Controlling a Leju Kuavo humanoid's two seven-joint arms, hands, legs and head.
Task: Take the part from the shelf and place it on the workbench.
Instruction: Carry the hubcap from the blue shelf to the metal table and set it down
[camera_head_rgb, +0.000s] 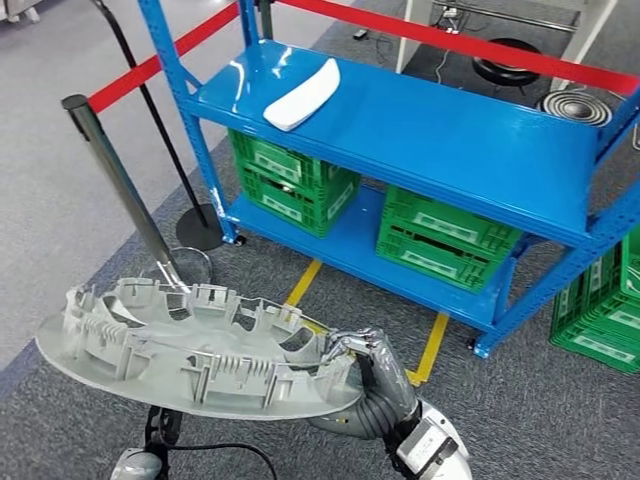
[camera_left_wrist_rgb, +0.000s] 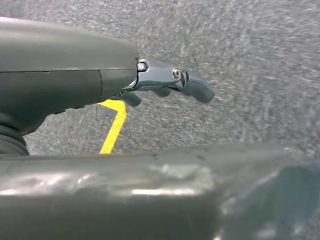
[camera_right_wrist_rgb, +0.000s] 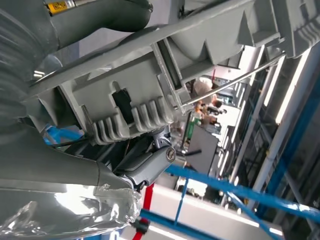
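Part (camera_head_rgb: 189, 350), a long grey ribbed moulding, lies flat across the lower head view, in front of the blue shelf (camera_head_rgb: 423, 130) and above the carpet. The right hand (camera_head_rgb: 370, 365) grips its right end, fingers (camera_head_rgb: 349, 342) curled over the rim. The right wrist view shows the ribbed face close up (a thumb pressed beneath it). The left hand (camera_left_wrist_rgb: 170, 82) is seen in its wrist view with fingers extended over carpet, holding nothing there. A white piece (camera_head_rgb: 303, 95) rests on the top shelf.

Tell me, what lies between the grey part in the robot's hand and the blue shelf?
In the head view, bare grey floor with yellow tape lines separates the grey part from the blue shelf.
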